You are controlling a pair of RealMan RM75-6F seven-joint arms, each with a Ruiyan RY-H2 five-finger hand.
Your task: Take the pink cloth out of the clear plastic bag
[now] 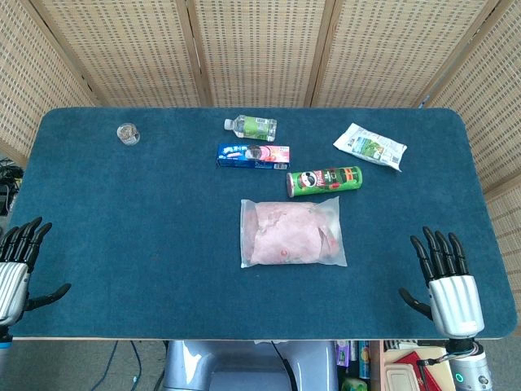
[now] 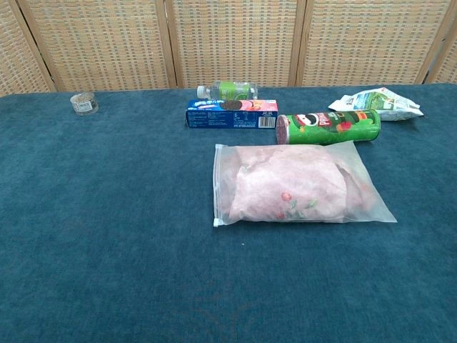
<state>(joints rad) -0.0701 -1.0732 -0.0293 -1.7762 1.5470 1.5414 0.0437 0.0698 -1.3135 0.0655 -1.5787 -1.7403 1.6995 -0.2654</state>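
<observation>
A soft pink cloth [image 2: 285, 187] fills the flat clear plastic bag [image 2: 371, 196] mid-bench [image 1: 122, 228], while the left hand [image 1: 15, 273] and right hand [image 1: 448, 285] rest empty, fingers spread, at the near corners.

My left hand [image 1: 18, 273] and right hand [image 1: 446, 281] rest empty at the near corners of the blue felt table [image 1: 122, 220], fingers spread. Between them lies the clear plastic bag [image 1: 292, 233] holding the pink cloth [image 1: 286, 235], just below a green crisp tube [image 1: 324, 181].
</observation>
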